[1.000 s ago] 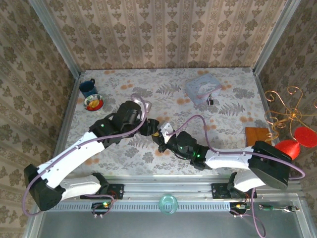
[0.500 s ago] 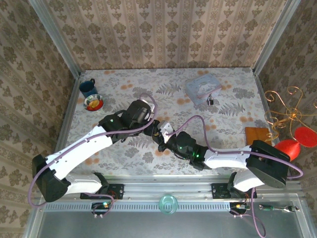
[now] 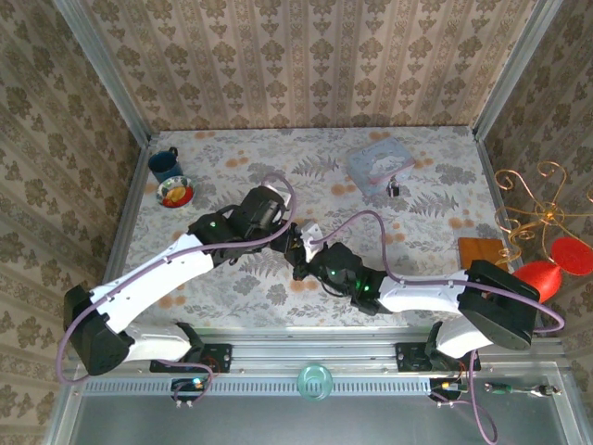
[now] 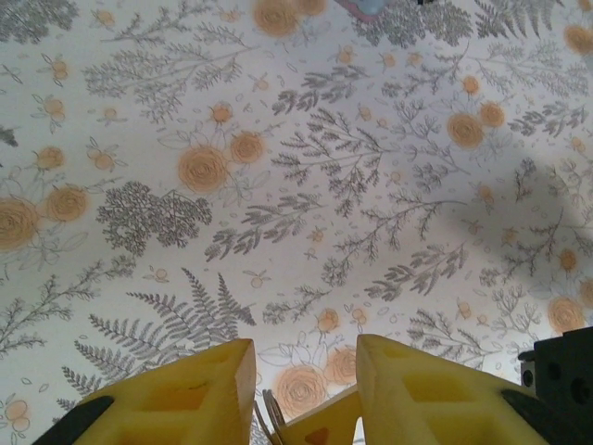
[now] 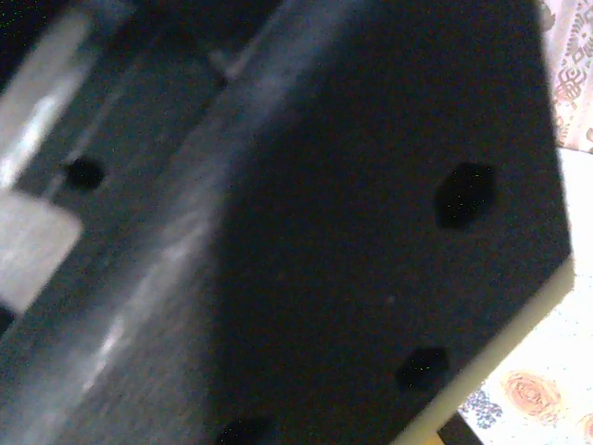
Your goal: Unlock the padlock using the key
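Note:
The padlock (image 3: 394, 188), a tiny black body, lies far back right beside the pale blue-lilac tin (image 3: 378, 163). Mid-table, my left gripper (image 3: 289, 239) and right gripper (image 3: 301, 252) meet tip to tip. In the left wrist view my left gripper (image 4: 306, 357) is open, and its yellow fingers (image 4: 199, 394) straddle the yellow tip of the right gripper (image 4: 320, 419). A thin silvery sliver, the key (image 4: 270, 414), sticks out at that tip, close to the left finger. The right wrist camera faces the dark housing of the left gripper (image 5: 371, 232), which hides the right jaws.
A blue mug (image 3: 165, 164) and a small colourful dish (image 3: 175, 193) sit at the back left. A brown wooden block (image 3: 482, 252) lies at the right edge. Floral tablecloth (image 4: 278, 139) lies bare ahead of the left gripper.
The left gripper has dipped slightly, and its fingers are closing around the right gripper's tip. The right gripper has edged slightly left and turned toward it.

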{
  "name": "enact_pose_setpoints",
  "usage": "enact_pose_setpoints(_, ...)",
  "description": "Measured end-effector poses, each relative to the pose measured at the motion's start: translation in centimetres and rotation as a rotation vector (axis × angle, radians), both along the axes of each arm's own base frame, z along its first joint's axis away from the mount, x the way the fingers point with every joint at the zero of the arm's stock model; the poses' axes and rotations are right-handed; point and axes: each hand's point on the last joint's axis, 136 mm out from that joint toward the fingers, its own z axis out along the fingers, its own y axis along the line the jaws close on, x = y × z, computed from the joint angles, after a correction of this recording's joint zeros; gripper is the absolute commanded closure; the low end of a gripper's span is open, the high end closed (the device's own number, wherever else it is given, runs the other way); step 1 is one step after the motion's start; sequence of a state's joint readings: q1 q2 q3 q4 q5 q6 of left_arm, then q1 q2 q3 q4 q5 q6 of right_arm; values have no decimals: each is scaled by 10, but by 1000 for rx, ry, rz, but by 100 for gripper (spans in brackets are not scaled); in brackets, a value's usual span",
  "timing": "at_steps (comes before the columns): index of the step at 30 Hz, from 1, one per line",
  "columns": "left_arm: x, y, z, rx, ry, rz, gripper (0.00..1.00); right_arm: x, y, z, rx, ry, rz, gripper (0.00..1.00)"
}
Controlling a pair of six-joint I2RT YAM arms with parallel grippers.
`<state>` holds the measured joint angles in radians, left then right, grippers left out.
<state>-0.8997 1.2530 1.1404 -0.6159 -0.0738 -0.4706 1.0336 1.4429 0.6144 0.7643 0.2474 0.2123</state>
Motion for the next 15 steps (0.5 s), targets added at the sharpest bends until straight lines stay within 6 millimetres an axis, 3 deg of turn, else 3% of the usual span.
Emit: enact_pose_setpoints(15, 1, 2, 14, -110, -57, 14, 87, -3, 1, 14, 147, 174, 45, 100)
